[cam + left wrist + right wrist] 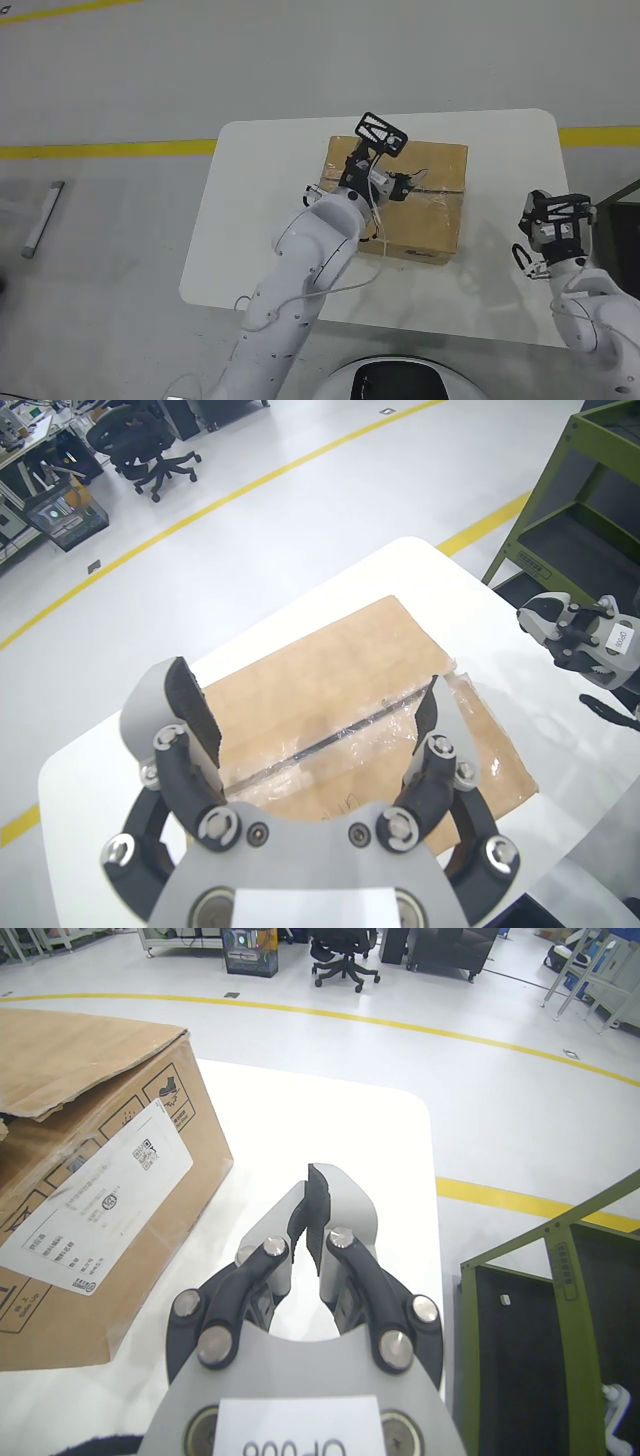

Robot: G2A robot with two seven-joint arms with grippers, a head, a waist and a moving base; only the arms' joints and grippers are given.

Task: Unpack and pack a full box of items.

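Box (440, 215) sits on table (265, 200). My left gripper (309, 697) is splayed above the box's taped seam (350, 726), holding nothing. My right gripper (310, 1210) is clamped empty beside the box. Likely heavy when full; cardboard stiff, tape slick. I'd take the torn flap (90, 1068) by its edge.

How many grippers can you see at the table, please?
2. The left gripper hangs open above the cardboard box; the right gripper is shut, beside the box over the white table.

Pale grey floor (120, 80) crossed by yellow line (100, 150), black office chair (345, 958) beyond, green metal rack (539, 492) beside tabletop (260, 200).
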